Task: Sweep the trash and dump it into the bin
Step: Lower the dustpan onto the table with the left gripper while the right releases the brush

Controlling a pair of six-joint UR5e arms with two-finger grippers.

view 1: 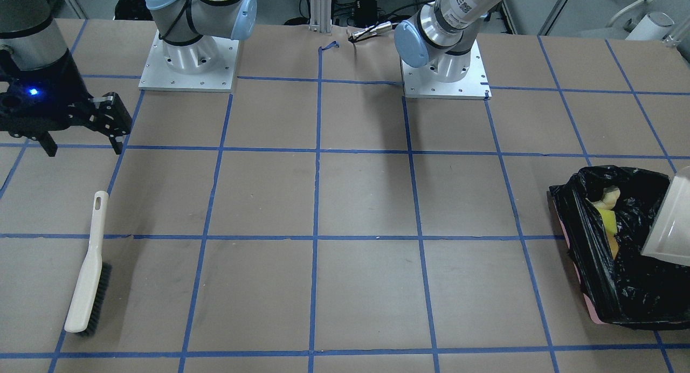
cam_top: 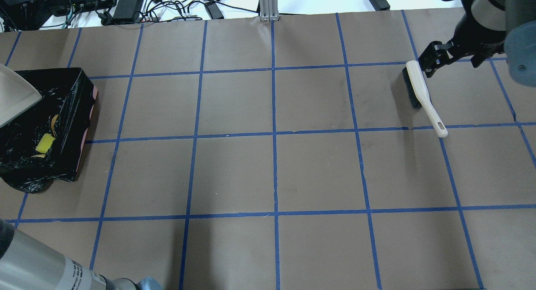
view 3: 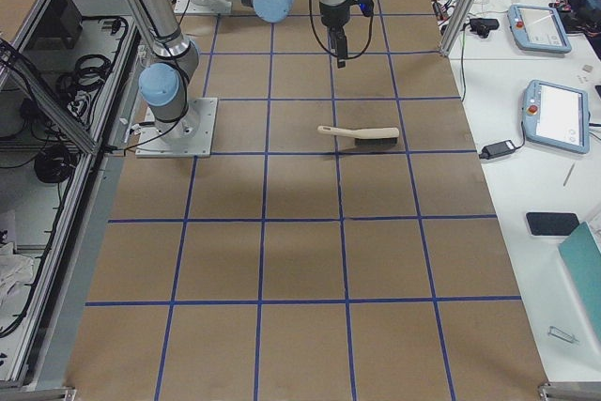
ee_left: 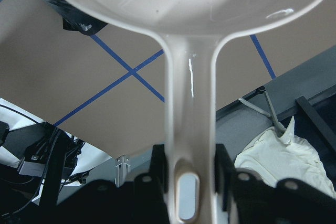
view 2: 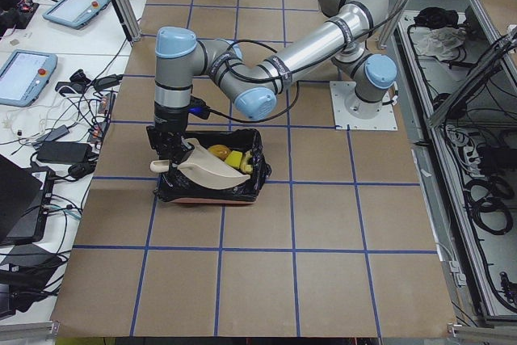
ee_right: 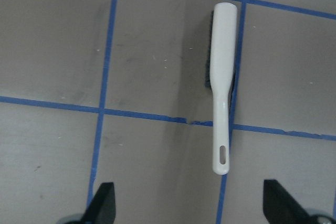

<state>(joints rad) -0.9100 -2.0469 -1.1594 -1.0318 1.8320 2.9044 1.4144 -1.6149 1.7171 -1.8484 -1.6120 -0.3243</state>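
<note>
The bin (view 1: pixel 620 287), lined with a crinkled black bag, stands at the table's end on my left side; it also shows in the overhead view (cam_top: pixel 67 114). Inside lie the pale cream slice (view 1: pixel 606 198), the yellow-green wedge (view 1: pixel 608 220) and the orange lumpy piece (view 2: pixel 218 151). My left gripper (ee_left: pixel 190 169) is shut on the handle of the beige dustpan (view 1: pixel 671 222), held tilted over the bin. My right gripper (view 1: pixel 81 146) is open and empty, raised above the table near the brush (view 1: pixel 89 265).
The beige brush (cam_top: pixel 423 93) with black bristles lies flat on the brown paper, under the right wrist camera (ee_right: pixel 222 87). Blue tape lines grid the table. The arm bases (view 1: pixel 188 66) stand at the robot's edge.
</note>
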